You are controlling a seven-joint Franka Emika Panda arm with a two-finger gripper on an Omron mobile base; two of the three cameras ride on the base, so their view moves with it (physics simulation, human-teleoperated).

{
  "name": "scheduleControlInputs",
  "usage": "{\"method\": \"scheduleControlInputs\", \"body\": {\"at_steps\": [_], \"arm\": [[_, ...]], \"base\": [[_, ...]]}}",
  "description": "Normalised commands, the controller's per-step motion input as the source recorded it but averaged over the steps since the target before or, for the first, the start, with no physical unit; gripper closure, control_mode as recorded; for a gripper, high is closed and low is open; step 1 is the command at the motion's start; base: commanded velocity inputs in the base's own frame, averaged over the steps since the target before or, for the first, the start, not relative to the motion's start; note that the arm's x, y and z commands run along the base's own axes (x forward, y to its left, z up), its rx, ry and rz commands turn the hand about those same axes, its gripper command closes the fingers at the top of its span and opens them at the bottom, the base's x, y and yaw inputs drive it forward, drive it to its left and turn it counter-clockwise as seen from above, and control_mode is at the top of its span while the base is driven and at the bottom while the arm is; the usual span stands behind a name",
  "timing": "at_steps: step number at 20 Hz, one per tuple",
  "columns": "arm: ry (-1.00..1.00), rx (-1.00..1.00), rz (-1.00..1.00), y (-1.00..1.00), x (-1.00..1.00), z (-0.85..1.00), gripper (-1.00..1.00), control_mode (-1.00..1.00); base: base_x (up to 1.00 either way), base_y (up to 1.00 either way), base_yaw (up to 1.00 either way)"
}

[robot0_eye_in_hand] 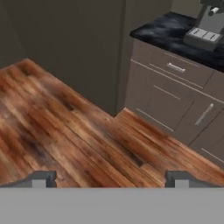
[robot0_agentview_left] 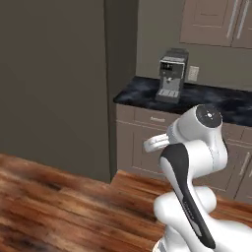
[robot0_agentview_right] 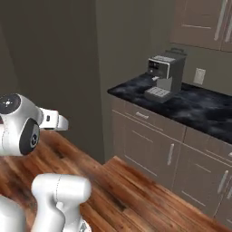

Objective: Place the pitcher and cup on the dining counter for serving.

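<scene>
Gripper: jaws wide apart, empty, above wooden floor.
Coffee machine: upright on black marble-veined counter, near wall outlet.

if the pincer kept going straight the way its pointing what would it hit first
Most likely the wooden floor. The open, empty pincer looks down and forward over bare planks, with the grey-brown cabinets further off. Nothing stands between it and the floor, though the depth is hard to judge.

Glossy wood floor, black marbled counter, metal coffee machine.
</scene>
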Motion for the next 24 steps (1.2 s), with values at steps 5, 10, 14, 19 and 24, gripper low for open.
{"method": "scheduleControlInputs", "body": {"at_steps": [5, 10, 14, 19, 24], "arm": [[0.00, 0.00, 0.00, 0.00, 0.00, 0.00, -1.00, 1.00], [0.00, 0.00, 0.00, 0.00, 0.00, 0.00, -1.00, 1.00], [0.00, 0.00, 0.00, 0.00, 0.00, 0.00, -1.00, 1.00], [0.00, 0.00, 0.00, 0.00, 0.00, 0.00, -1.00, 1.00], [0.00, 0.00, 0.00, 0.00, 0.00, 0.00, -1.00, 1.00]], "base": [[0.00, -1.00, -0.65], [0.02, -1.00, -0.57], [0.24, -1.00, -0.49], [0.61, -1.00, -0.40], [0.83, -1.00, -0.31]]}}
